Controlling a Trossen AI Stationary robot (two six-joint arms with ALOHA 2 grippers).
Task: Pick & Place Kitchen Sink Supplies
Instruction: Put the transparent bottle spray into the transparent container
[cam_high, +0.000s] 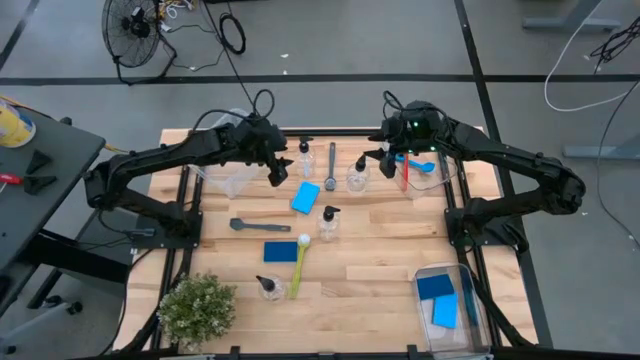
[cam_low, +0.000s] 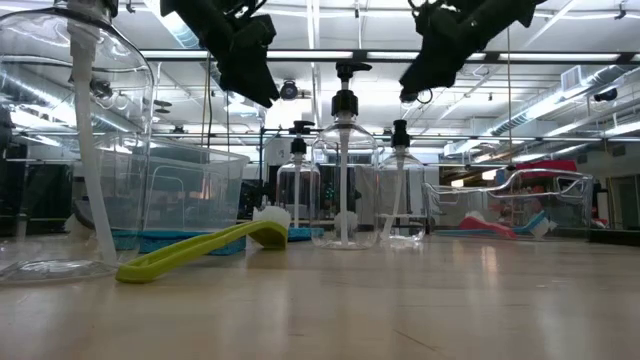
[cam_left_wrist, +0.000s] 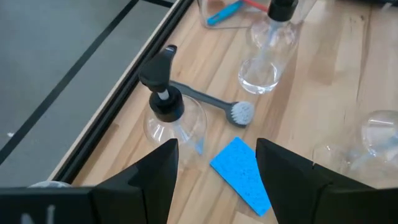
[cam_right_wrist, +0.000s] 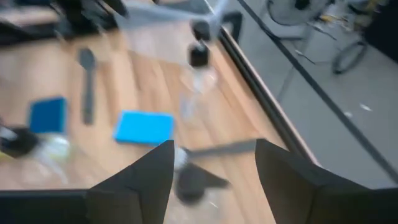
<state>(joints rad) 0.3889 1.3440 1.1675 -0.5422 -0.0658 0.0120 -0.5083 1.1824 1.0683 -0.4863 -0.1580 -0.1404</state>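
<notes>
Both grippers hang open above the far half of the table and touch nothing. My left gripper (cam_high: 277, 172) (cam_left_wrist: 217, 149) hovers over a clear bottle with a black top (cam_high: 305, 160) (cam_left_wrist: 168, 112) and a blue sponge (cam_high: 305, 197) (cam_left_wrist: 239, 174). A grey brush (cam_high: 331, 165) (cam_left_wrist: 211, 99) lies flat beside them. My right gripper (cam_high: 388, 165) (cam_right_wrist: 214, 149) hovers by a second bottle (cam_high: 358, 175), whose black top (cam_right_wrist: 189, 180) shows between the fingers. A third bottle (cam_high: 328, 222) stands mid-table. Nearer lie a second grey brush (cam_high: 260, 226), another sponge (cam_high: 280, 251), a yellow-green brush (cam_high: 300, 265) (cam_low: 200, 250) and a fourth bottle (cam_high: 268, 288).
A clear bin (cam_high: 432, 182) at the far right holds a red and a blue brush. Another bin (cam_high: 478, 300) at the near right holds blue sponges. A third clear bin (cam_high: 228, 182) sits far left. The potted plant (cam_high: 197, 308) stands at the near left corner.
</notes>
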